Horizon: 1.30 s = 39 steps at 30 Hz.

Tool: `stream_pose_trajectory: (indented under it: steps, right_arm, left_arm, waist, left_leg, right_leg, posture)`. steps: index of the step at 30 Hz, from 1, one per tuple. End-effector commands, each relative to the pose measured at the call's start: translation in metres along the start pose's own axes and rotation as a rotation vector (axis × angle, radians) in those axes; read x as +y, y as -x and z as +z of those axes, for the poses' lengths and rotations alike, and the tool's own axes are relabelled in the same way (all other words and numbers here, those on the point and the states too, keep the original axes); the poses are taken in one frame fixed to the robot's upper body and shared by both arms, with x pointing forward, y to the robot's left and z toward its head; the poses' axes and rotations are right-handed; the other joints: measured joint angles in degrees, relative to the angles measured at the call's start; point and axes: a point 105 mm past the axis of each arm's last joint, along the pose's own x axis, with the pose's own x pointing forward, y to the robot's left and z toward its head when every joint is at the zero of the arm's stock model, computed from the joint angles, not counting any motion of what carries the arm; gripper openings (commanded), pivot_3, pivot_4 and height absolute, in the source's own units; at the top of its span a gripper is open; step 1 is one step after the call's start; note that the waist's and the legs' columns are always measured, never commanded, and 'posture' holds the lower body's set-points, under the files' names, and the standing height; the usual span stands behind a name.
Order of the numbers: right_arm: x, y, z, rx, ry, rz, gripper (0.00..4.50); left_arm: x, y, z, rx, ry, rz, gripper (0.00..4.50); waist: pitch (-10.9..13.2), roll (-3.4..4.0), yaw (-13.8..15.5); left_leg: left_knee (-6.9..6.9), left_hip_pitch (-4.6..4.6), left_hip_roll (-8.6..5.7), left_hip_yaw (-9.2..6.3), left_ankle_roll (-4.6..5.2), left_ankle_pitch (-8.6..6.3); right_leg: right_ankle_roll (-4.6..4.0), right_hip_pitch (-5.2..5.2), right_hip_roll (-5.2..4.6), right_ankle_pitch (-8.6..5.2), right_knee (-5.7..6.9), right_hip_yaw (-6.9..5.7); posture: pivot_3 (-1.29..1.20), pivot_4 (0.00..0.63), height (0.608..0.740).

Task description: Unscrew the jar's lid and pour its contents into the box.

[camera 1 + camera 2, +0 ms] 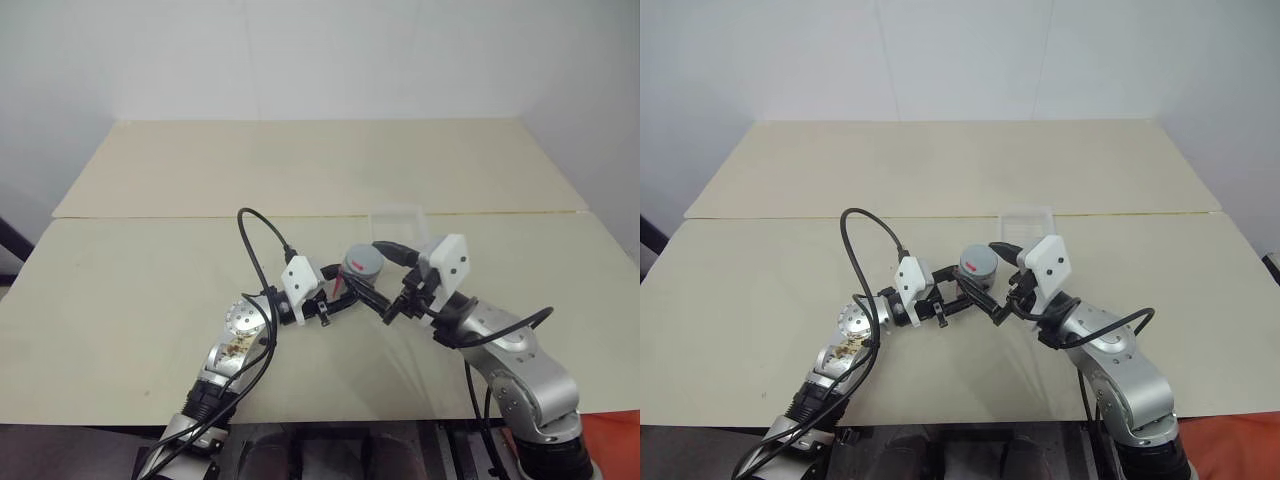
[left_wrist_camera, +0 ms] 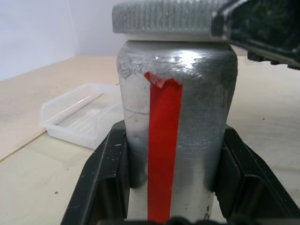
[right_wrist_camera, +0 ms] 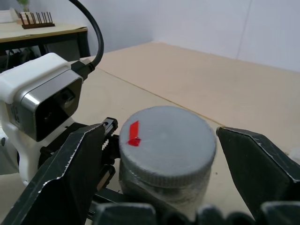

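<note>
The jar (image 2: pixel 176 126) stands upright above the bench (image 1: pixel 150 290), clamped low on its silver body between the two black fingers of my left end effector (image 1: pixel 345 297), which is partly closed on it. A red strip runs down the side that faces my left wrist. The lid (image 3: pixel 167 143) is on the jar, grey and ribbed at the edge, with a small red mark on its top, so I judge the unscrewing has not started.

My right end effector (image 3: pixel 166 164) is wide open and holds nothing. In the right wrist view its fingers (image 3: pixel 70 171) stand on either side of the lid, with a clear gap on each side; neither one touches the cap. In the head view it meets the jar from my right, while the left one comes from my left.

The box (image 2: pixel 77 115) is clear and lies on the bench just behind the jar, near the seam between the two bench boards. I cannot see the contents, because the jar is closed.

The step in hand, as I judge it, is to take the lid. The next move asks me to close the right fingers evenly on the ribbed edge, centred, and then to turn the wrist while the left end effector keeps the body from turning with it. If I close off-centre, the cap may slip.
</note>
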Motion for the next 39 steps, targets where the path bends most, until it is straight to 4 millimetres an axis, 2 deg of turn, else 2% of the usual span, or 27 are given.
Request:
stream_pose_trajectory:
  steps: [1,3,8,9,17,24,31,35,39]
  right_arm:
    - [0.000,-0.002,0.012,-0.043,0.033,-0.007,4.44]
    - [-0.001,-0.002,0.013,-0.047,0.035,-0.011,4.44]
    - [-0.001,-0.002,0.014,-0.051,0.054,-0.022,2.94]
    - [-0.001,-0.002,0.013,-0.050,0.059,-0.022,2.81]
    - [0.001,-0.003,0.014,-0.058,0.060,-0.031,2.81]
    - [0.002,-0.001,0.041,-0.189,-0.004,-0.005,2.81]
    - [-0.007,0.001,0.058,-0.284,-0.080,-0.041,2.81]
    - [-0.017,0.009,0.056,-0.259,-0.049,-0.102,2.81]
    - [-0.042,0.034,0.034,-0.084,0.068,-0.274,2.81]
  left_arm:
    - [-0.001,-0.003,0.011,-0.043,-0.035,-0.005,1.98]
    - [-0.001,-0.004,0.011,-0.043,-0.035,-0.006,1.98]
    - [-0.001,-0.004,0.011,-0.042,-0.034,-0.008,1.98]
    - [-0.001,-0.004,0.010,-0.042,-0.034,-0.009,1.98]
    - [-0.002,-0.003,0.010,-0.039,-0.032,-0.013,1.98]
    - [-0.003,-0.003,0.008,-0.034,-0.036,-0.017,1.98]
    - [-0.003,-0.004,0.008,-0.037,-0.037,-0.016,1.98]
    - [-0.002,-0.003,0.009,-0.040,-0.037,-0.012,1.98]
    - [0.001,-0.002,0.010,-0.040,-0.040,0.002,1.98]
  waist:
    - [0.00,0.00,0.01]
    - [0.00,0.00,0.01]
    - [0.00,0.00,0.00]
    - [0.00,0.00,0.00]
    - [0.00,0.00,0.00]
    - [0.00,0.00,-0.02]
    - [0.00,0.00,-0.02]
    - [0.00,0.00,0.01]
    - [0.00,0.00,0.20]
  left_leg:
    - [0.00,0.00,0.00,0.00,0.00,0.00]
    - [0.00,0.00,0.00,0.00,0.00,0.00]
    - [0.00,0.00,0.00,0.00,0.00,0.00]
    - [0.00,0.00,0.00,0.00,0.00,0.00]
    - [0.00,0.00,0.00,0.00,0.00,0.00]
    - [0.00,0.00,0.00,0.00,0.00,0.00]
    - [-0.01,0.00,0.01,0.00,0.00,0.00]
    - [-0.01,-0.02,0.00,0.00,0.00,0.00]
    - [-0.02,-0.06,-0.01,0.00,0.00,0.00]
  right_leg:
    - [0.00,0.00,0.00,0.00,0.00,0.00]
    - [0.00,0.00,0.00,0.00,0.00,0.00]
    - [0.00,0.00,0.00,0.00,0.00,0.00]
    - [0.00,0.00,0.00,0.00,0.00,0.00]
    - [0.00,0.00,0.00,0.00,0.00,0.00]
    - [0.00,0.00,0.00,0.00,0.00,0.00]
    - [0.00,-0.01,0.00,0.00,0.01,0.00]
    - [0.00,-0.01,0.00,0.00,0.03,-0.02]
    - [0.01,0.00,0.00,0.00,0.00,-0.04]
  posture:
    - [0.00,0.150,0.740]
    - [0.00,0.150,0.740]
    - [0.00,0.150,0.740]
    - [0.00,0.150,0.740]
    - [0.00,0.150,0.740]
    - [0.00,0.150,0.740]
    - [0.00,0.150,0.740]
    - [0.00,0.150,0.740]
    - [0.00,0.150,0.740]
